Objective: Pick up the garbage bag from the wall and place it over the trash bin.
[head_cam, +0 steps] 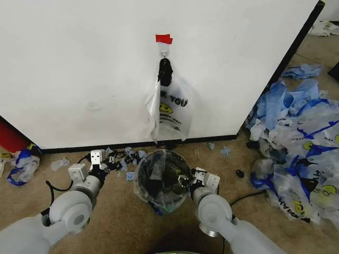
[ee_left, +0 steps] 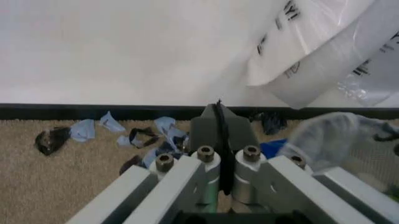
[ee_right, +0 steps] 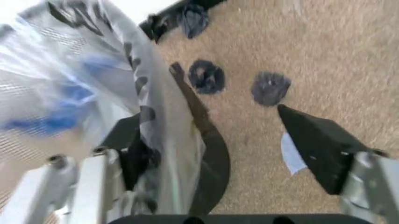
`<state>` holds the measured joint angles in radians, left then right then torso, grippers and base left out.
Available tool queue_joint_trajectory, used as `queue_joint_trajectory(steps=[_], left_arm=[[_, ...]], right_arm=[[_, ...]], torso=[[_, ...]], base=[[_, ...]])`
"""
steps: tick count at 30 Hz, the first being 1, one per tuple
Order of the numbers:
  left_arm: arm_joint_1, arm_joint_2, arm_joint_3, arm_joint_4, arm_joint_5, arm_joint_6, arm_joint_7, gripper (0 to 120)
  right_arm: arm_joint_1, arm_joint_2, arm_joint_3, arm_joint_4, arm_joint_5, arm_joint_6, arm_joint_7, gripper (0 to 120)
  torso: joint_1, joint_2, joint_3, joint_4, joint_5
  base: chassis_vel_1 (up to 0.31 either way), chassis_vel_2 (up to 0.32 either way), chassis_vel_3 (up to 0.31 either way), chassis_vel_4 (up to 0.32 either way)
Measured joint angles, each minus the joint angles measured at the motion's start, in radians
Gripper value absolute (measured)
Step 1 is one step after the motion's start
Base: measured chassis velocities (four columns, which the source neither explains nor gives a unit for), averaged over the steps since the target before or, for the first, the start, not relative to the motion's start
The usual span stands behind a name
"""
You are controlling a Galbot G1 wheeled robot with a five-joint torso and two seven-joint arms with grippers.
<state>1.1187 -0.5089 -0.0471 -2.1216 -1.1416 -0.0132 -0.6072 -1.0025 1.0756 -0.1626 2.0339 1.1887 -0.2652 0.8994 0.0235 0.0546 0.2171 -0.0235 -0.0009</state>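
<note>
Tan carpet (head_cam: 122, 222), white wall panel (head_cam: 79, 63) w/ black baseboard | thin see-through smiley bag (head_cam: 172, 114) on hook (red tape above), above black mesh bin (head_cam: 161, 180) | L gripper (head_cam: 90, 161) clenched, left of bin | R gripper (head_cam: 186, 179) released, straddling bin rim.

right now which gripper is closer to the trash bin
Right. The right gripper is open at the trash bin rim, over its liner; the left gripper, shut, sits apart on the bin's left.

Garbage bag (head_cam: 170, 108) hanging on white wall (head_cam: 79, 63) (smiley print), black trash bin (head_cam: 162, 180) below, plastic-lined
</note>
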Motion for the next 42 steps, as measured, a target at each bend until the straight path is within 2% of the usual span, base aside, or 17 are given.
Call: queue_joint_trajectory(steps=[5,13,15,16,17,18,19,22,23,24,25,28,32,34,38,40,42], left_arm=[[0.001,-0.007,-0.006,-0.02,0.008,-0.009,-0.017,0],[0.008,-0.021,-0.029,-0.05,0.036,-0.06,-0.018,0],[0.008,-0.031,-0.038,-0.056,0.062,-0.089,0.01,0],[0.014,-0.046,-0.048,-0.055,0.106,-0.129,0.062,0],[0.016,-0.051,-0.051,-0.052,0.12,-0.143,0.082,0],[0.022,-0.067,-0.064,-0.036,0.162,-0.183,0.139,0],[0.022,-0.067,-0.064,-0.036,0.162,-0.183,0.139,0],[0.03,-0.095,-0.101,0.02,0.263,-0.256,0.254,10],[0.033,-0.098,-0.108,0.027,0.275,-0.264,0.267,11],[0.047,-0.107,-0.135,0.05,0.307,-0.285,0.305,18],[0.047,-0.107,-0.135,0.05,0.307,-0.285,0.305,18],[0.074,-0.129,-0.176,0.074,0.324,-0.297,0.324,30],[0.127,-0.181,-0.27,0.102,0.325,-0.295,0.393,48],[0.137,-0.187,-0.283,0.105,0.325,-0.295,0.406,51],[0.2,-0.221,-0.372,0.105,0.296,-0.281,0.501,69],[0.211,-0.231,-0.394,0.102,0.289,-0.278,0.523,73],[0.235,-0.251,-0.432,0.093,0.276,-0.272,0.561,81]], right_arm=[[-0.014,-0.033,0.032,0.075,-0.009,0.004,-0.007,97],[-0.048,-0.096,0.075,0.177,-0.092,0.068,-0.088,100],[-0.07,-0.121,0.096,0.195,-0.2,0.132,-0.168,100],[-0.092,-0.141,0.135,0.178,-0.359,0.227,-0.272,100],[-0.096,-0.145,0.148,0.167,-0.396,0.256,-0.298,100],[-0.113,-0.16,0.211,0.113,-0.537,0.368,-0.4,100],[-0.113,-0.16,0.211,0.113,-0.537,0.368,-0.4,100],[-0.149,-0.198,0.355,0.043,-0.661,0.529,-0.586,100],[-0.154,-0.202,0.374,0.038,-0.665,0.543,-0.605,100],[-0.175,-0.217,0.44,0.022,-0.673,0.595,-0.67,100],[-0.175,-0.217,0.44,0.022,-0.673,0.595,-0.67,100],[-0.226,-0.228,0.566,-0.007,-0.672,0.689,-0.766,100],[-0.338,-0.22,0.729,-0.038,-0.604,0.801,-0.916,100],[-0.363,-0.214,0.757,-0.044,-0.581,0.816,-0.949,100],[-0.458,-0.17,0.864,-0.091,-0.467,0.882,-1.135,100],[-0.483,-0.156,0.884,-0.098,-0.427,0.891,-1.185,100],[-0.524,-0.134,0.912,-0.104,-0.352,0.901,-1.266,100]], torso=[[0.0,0.0,0.0,-0.0002,-0.0002],[0.0,0.0,0.0,-0.0001,-0.0002],[0.0,0.0,0.0,-0.0001,-0.0001],[0.0,0.0,0.0,-0.0002,-0.0003],[0.0,0.0,0.0,-0.0001,-0.0003],[0.0,0.0,0.0,0.0001,0.0001],[0.0,0.0,0.0,0.0001,0.0001],[0.0,0.0,0.0,-0.0002,0.0001],[0.0,0.0,0.0,-0.0002,0.0001],[0.0,0.0,0.0,-0.0002,-0.0002],[0.0,0.0,0.0,-0.0002,-0.0002],[0.0,0.0,0.0,0.0002,-0.0004],[0.0,0.0,0.0,-0.0003,-0.0003],[0.0,0.0,0.0,-0.0002,-0.0007],[0.0,0.0,0.0,0.0,-0.0002],[0.0,0.0,0.0,0.0,0.0001],[0.0,0.0,0.0,-0.0003,0.0]], base=[[0.0,0.0,0.0,0.0],[0.0,0.0,0.0,0.0],[0.0,0.0,0.0,0.0],[0.0,0.0,0.0,0.0],[0.0,0.0,0.0,0.0],[0.0,0.0,0.0,0.0],[0.0,0.0,0.0,0.0],[0.0,0.0,0.0,0.0],[0.0,0.0,0.0,0.0],[0.0,0.0,0.0,0.0],[0.0,0.0,0.0,0.0],[0.0,0.0,0.0,0.0],[0.0,0.0,0.0,0.0],[0.0,0.0,0.0,0.0],[0.0,0.0,0.0,0.0],[0.0,0.0,0.0,0.0],[0.0,0.0,0.0,0.0]])
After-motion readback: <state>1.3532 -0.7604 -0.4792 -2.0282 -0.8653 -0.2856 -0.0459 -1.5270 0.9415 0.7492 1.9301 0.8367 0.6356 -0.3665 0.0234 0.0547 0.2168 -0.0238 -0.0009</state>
